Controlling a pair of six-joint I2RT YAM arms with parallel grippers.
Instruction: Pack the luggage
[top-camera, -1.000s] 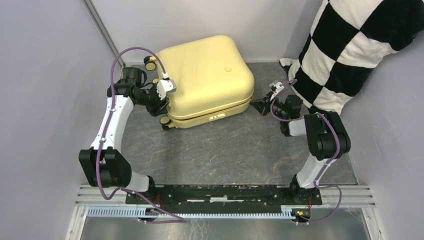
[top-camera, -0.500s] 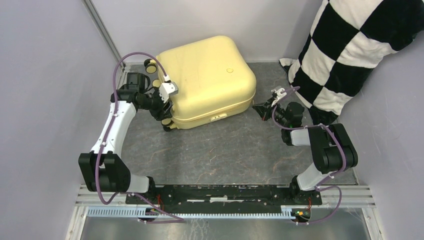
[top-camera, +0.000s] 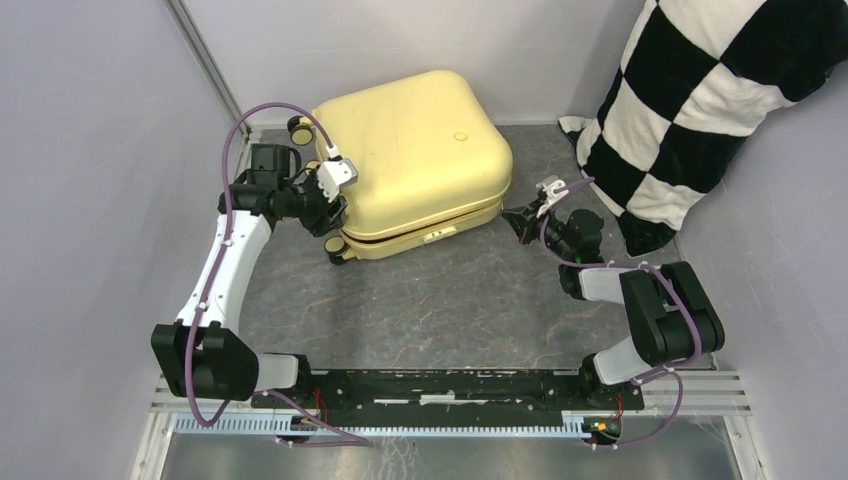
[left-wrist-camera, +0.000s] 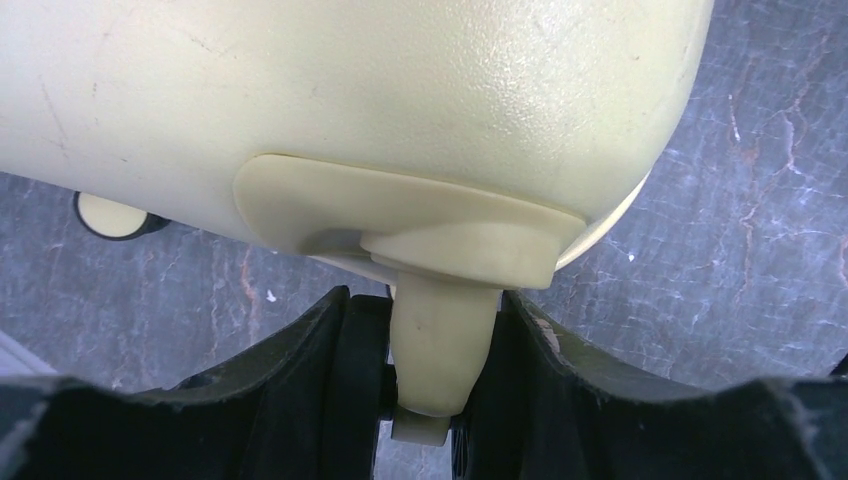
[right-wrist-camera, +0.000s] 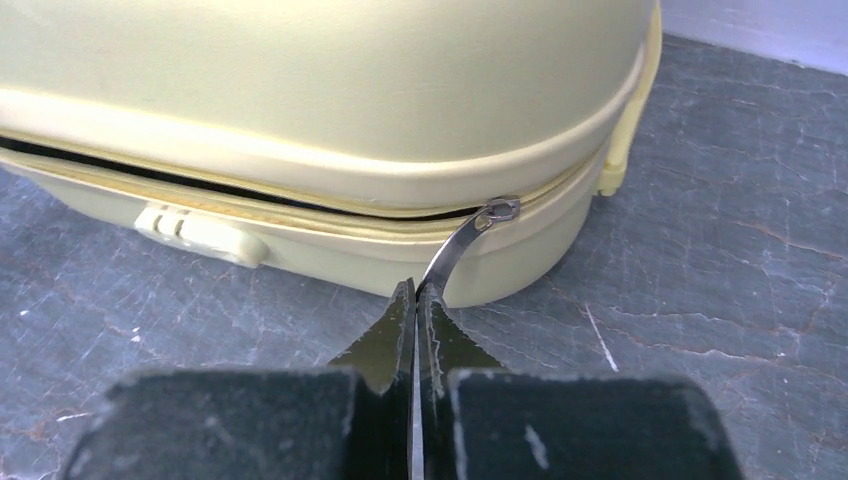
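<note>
The pale-yellow luggage (top-camera: 415, 150) lies flat at the back of the table with its lid down. A thin dark gap runs along its front seam (right-wrist-camera: 150, 172). My left gripper (top-camera: 335, 222) is at its left front corner, shut on the yellow stem of a caster (left-wrist-camera: 440, 345), with a black finger (left-wrist-camera: 300, 370) on each side. My right gripper (top-camera: 515, 215) is at the right front corner. In the right wrist view its tips (right-wrist-camera: 415, 292) are shut on the metal zipper pull (right-wrist-camera: 458, 242), which hangs from the slider (right-wrist-camera: 500, 210) on the seam.
A black-and-white checkered pillow (top-camera: 700, 100) leans in the back right corner, close behind my right arm. Grey walls stand left, back and right. Another caster (top-camera: 298, 127) sticks out at the luggage's back left. Bare grey marbled tabletop (top-camera: 440, 300) lies in front of the luggage.
The luggage has shifted slightly to the right with my left gripper on its caster. My right arm's elbow has swung toward the near edge while its gripper stays at the corner.
</note>
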